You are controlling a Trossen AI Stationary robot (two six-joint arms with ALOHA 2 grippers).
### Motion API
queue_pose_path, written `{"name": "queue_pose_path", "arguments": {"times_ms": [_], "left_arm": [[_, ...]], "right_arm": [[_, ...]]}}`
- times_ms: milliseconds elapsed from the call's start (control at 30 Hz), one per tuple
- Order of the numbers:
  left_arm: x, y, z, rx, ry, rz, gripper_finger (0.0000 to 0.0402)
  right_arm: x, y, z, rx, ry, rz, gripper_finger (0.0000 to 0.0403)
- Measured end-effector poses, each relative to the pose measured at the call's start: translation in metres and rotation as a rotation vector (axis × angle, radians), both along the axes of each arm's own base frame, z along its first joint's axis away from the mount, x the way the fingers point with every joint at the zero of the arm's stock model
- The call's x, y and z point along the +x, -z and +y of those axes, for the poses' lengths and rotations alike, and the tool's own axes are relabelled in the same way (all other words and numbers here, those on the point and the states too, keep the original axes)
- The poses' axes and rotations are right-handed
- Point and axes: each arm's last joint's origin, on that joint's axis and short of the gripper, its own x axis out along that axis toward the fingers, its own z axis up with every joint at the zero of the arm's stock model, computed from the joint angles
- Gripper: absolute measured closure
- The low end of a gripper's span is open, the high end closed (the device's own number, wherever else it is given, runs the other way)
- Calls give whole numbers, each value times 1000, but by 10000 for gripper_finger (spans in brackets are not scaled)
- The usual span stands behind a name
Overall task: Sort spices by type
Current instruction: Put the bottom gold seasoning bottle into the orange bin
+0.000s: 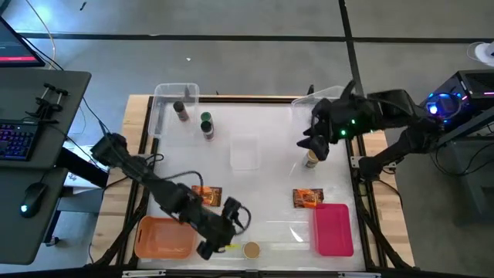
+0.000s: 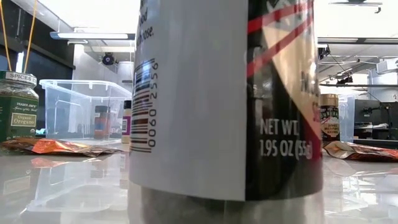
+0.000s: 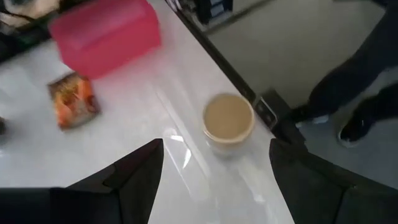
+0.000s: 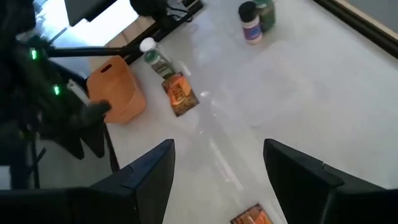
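Observation:
The spices stand and lie about the white table. A tan-lidded jar (image 1: 251, 249) stands near the front edge, a little ahead of my open left gripper (image 1: 228, 235); the left wrist view shows this jar (image 3: 228, 118) beyond the fingers, untouched. Three jars (image 1: 180, 110) (image 1: 206, 126) stand at the far left. Another jar (image 1: 312, 160) stands below my open right gripper (image 1: 315, 145), which hangs high above it. Two orange-red foil packets (image 1: 207, 195) (image 1: 307, 198) lie flat. A green-labelled jar (image 4: 152, 56) stands by the left packet (image 4: 180, 93).
An orange tray (image 1: 162, 235) sits at the near left, a pink tray (image 1: 333, 228) at the near right. Clear tubs stand at the far left (image 1: 176, 96), far right (image 1: 316, 104) and middle (image 1: 245, 151). A person's legs and shoes (image 3: 351, 118) show beyond the front edge.

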Motion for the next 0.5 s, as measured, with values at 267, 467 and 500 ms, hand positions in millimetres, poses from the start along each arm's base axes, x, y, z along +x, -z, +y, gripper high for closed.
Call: {"name": "queue_pose_path", "arguments": {"times_ms": [267, 467, 500], "left_arm": [[27, 49, -31, -16, 16, -14, 121], [39, 64, -33, 1, -87, -59, 121], [40, 65, -34, -9, -74, -58, 121]], "right_arm": [[-2, 1, 8, 24, 90, -6, 163], [0, 2, 9, 23, 90, 3, 163], [1, 3, 9, 23, 91, 6, 163]]}}
